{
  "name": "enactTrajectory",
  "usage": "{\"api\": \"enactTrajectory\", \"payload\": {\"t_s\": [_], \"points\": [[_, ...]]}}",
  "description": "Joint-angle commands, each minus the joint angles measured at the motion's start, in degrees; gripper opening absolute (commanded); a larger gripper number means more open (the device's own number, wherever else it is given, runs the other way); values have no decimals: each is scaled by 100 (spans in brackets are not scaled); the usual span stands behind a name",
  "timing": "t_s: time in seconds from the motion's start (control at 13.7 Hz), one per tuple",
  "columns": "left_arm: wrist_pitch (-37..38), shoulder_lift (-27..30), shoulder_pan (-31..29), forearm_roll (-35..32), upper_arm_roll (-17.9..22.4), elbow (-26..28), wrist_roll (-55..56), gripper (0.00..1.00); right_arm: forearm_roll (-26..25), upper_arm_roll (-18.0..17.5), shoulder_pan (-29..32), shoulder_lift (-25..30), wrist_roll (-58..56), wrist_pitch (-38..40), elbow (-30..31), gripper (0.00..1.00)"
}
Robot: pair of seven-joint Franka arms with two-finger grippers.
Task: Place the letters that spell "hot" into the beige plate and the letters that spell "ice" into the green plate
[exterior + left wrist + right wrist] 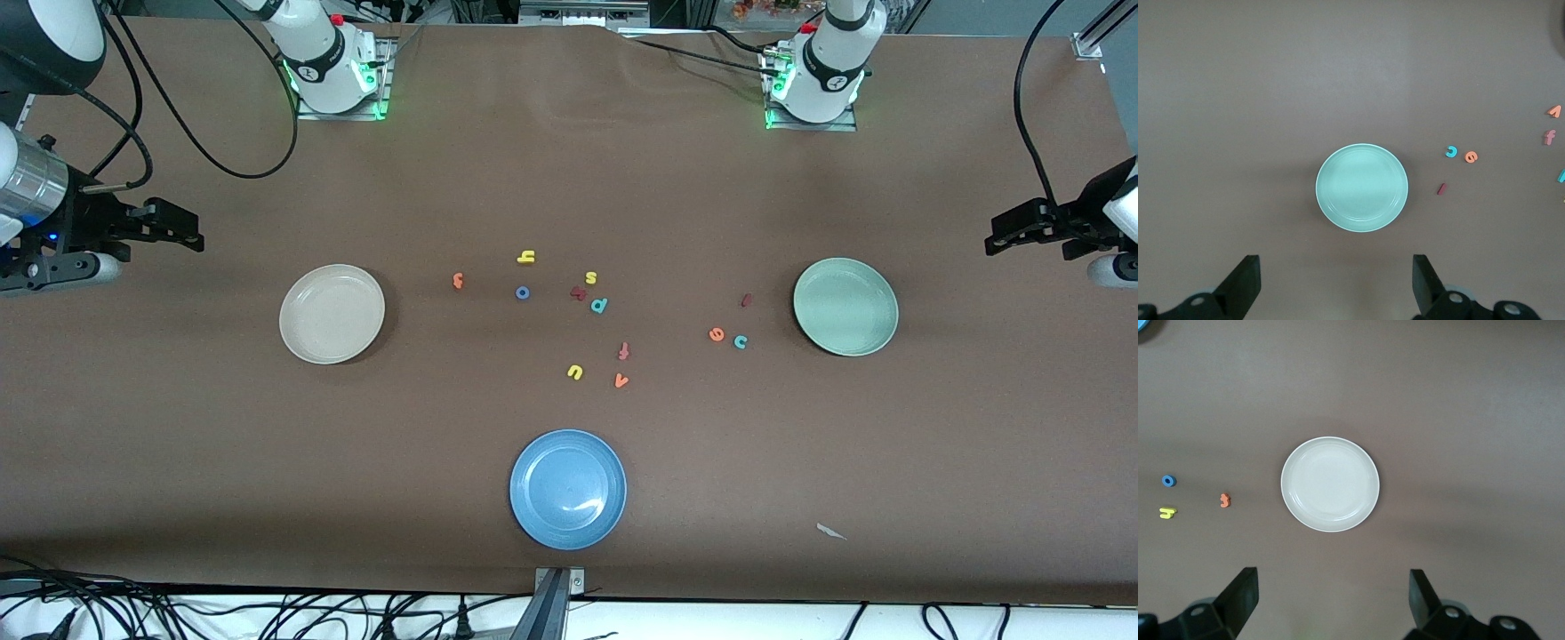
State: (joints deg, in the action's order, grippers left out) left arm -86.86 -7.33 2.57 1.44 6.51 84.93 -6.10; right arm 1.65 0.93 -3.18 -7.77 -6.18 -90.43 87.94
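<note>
The brown table [569,178] carried three round shallow plates: the cream-beige plate [332,313] toward the right arm's end, the pale mint-green plate [845,306] toward the left arm's end, and a blue plate [568,488] nearest the front camera; all three were empty. The right gripper [1331,597] hung high with its jaws wide and holding nothing, the beige plate in its wrist view; the left gripper [1337,283] waited likewise, wide and empty, with the green plate in its view. Both were partly cut off at the front view's edges. Between the beige and green plates lay small foam letters. The yellow h [526,258], blue ring o [523,292] and orange t [458,281] sat toward the beige plate. The dark red i [747,300], orange e [717,334] and teal c [740,341] lay near the green plate. Among the rest, a dark red piece [578,292] beside the teal p [599,305] was too small to read.
</note>
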Motion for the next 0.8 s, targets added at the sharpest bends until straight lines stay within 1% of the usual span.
{"api": "enactTrajectory", "payload": {"t_s": [0.0, 0.73], "points": [[81, -14, 33, 67, 17, -56, 38, 100, 55, -49, 63, 47, 73, 209, -67, 100], [81, -6, 33, 67, 17, -47, 38, 100, 99, -49, 81, 3, 21, 210, -67, 100]]}}
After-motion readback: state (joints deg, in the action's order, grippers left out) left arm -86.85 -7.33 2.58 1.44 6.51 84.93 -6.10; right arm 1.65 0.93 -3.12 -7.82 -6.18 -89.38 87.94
